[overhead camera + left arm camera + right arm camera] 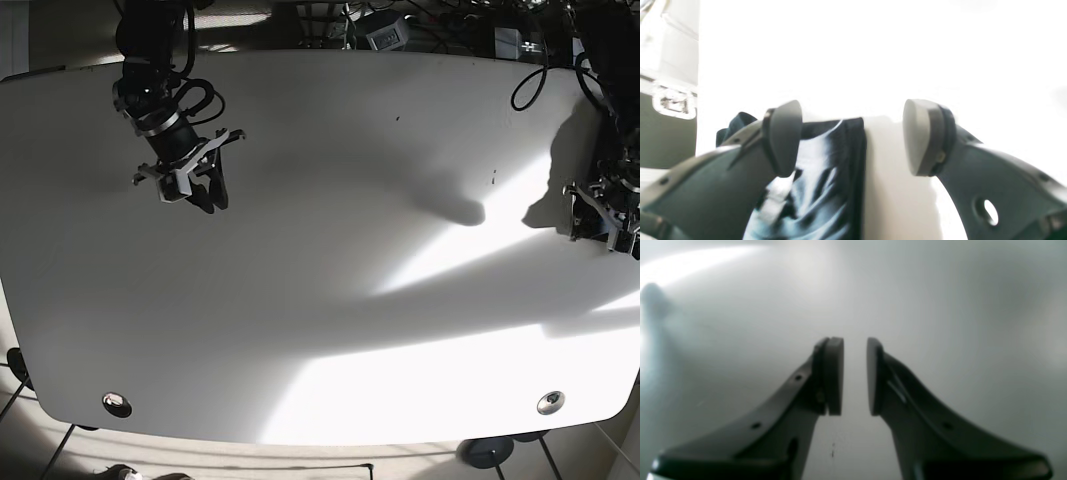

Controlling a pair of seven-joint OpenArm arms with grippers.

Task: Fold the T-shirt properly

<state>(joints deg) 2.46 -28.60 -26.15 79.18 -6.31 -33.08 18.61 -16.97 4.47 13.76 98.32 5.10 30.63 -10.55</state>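
Left gripper [853,138]: jaws spread wide, holding nothing, hanging at the table's [330,250] edge. T-shirt [826,173], dark with a pale print, lies below and just inside the left-hand finger [783,136], apart from the other; the base view shows only part of it. Right gripper [855,373]: jaws nearly together, a narrow gap, empty, over bare table well in from the far left corner.
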